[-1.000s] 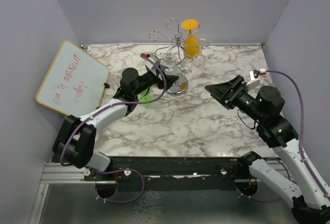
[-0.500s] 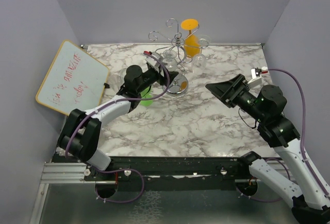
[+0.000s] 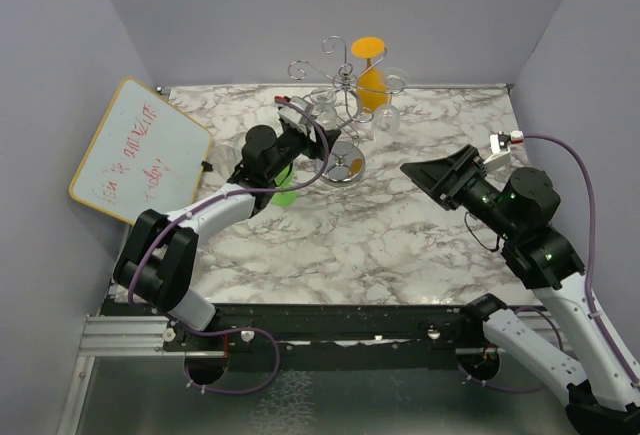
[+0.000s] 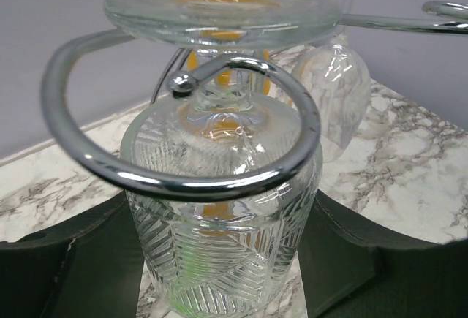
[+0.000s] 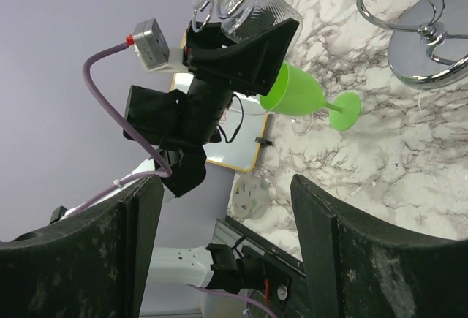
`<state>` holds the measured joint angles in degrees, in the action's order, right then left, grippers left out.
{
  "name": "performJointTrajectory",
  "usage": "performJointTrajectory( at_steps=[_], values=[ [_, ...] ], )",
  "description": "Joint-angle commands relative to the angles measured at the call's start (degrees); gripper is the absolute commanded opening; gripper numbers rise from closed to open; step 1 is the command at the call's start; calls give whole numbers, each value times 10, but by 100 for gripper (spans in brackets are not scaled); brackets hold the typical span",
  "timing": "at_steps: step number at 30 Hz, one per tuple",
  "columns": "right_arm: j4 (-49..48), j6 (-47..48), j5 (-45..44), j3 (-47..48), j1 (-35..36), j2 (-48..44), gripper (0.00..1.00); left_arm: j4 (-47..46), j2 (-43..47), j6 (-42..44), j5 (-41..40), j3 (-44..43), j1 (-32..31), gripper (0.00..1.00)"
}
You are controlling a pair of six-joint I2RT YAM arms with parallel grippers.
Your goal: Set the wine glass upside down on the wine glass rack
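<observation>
Marble bench (image 3: 400,245), grey walls | left wrist view alone shows us the wine glass (image 4: 219,245) upside down, stem inside a curl of the rack (image 4: 212,184), foot above it | right wrist view adds a green goblet (image 5: 292,91) standing near the rack's base | left claw (image 3: 312,140) grips the glass bowl; right claw (image 3: 428,179) wide, empty, well apart

The wine glass (image 4: 219,208) is clear with a cut leaf-like pattern on its bowl. It fills the centre of the left wrist view, upside down: its round foot is at the top, its stem passes through the curl of a scroll arm (image 4: 183,183), and its bowl hangs below, clasped on both sides by the left gripper (image 4: 223,216). The wine glass rack (image 3: 346,162) is silver wire with curled arms on top, a twisted stem and a round shiny base. It stands upright on the table (image 3: 400,225), upper centre of the top view.
</observation>
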<state>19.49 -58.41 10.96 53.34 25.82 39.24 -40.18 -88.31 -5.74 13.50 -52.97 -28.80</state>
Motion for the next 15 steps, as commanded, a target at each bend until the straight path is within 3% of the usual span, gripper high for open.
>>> performJointTrajectory(
  at_steps=[1, 15],
  values=[
    [0, 2, -9, 10, 2, -7, 75, -64, 23, 6, -55, 9, 2, 9],
    [-10, -8, -1, 4, 2, -11, 75, -117, 58, 12, -120, 60, 2, 7]
  ],
)
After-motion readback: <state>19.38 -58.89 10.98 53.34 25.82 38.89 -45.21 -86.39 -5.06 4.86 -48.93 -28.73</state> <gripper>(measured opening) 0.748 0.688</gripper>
